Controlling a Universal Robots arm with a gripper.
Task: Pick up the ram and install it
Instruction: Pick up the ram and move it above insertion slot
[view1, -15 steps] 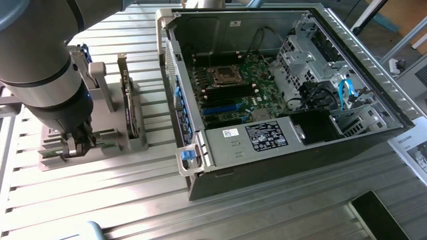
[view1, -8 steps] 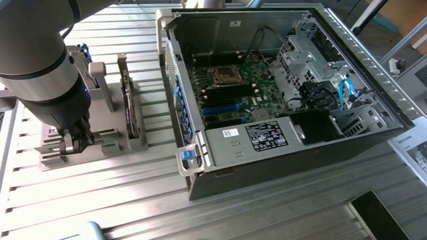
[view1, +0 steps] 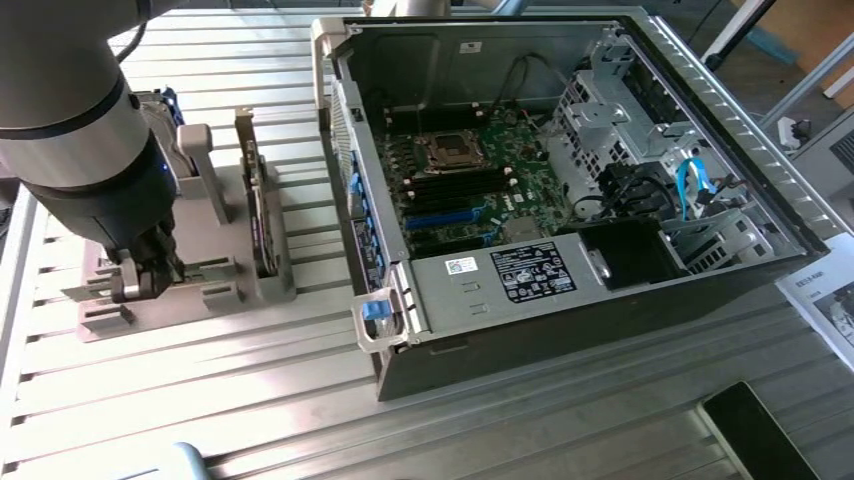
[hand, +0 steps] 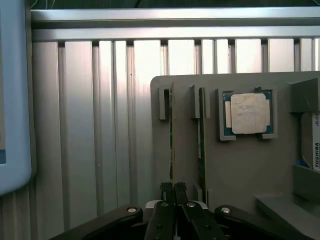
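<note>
The ram is a thin green stick held on edge above its empty slot in the grey holder. My gripper is shut on the stick's middle, one black fingertip on each side. A second green stick stands in the neighbouring slot, untouched. In the exterior view my gripper reaches down over the holder at that view's left, and it hides only the stick's middle there. The open computer case lies to the exterior view's right, with black memory slots on its motherboard.
A processor chip and a silver hard drive sit in other pockets of the holder. An expansion card stands upright between holder and case. A pale blue object lies beside the holder. The slatted metal table carries everything.
</note>
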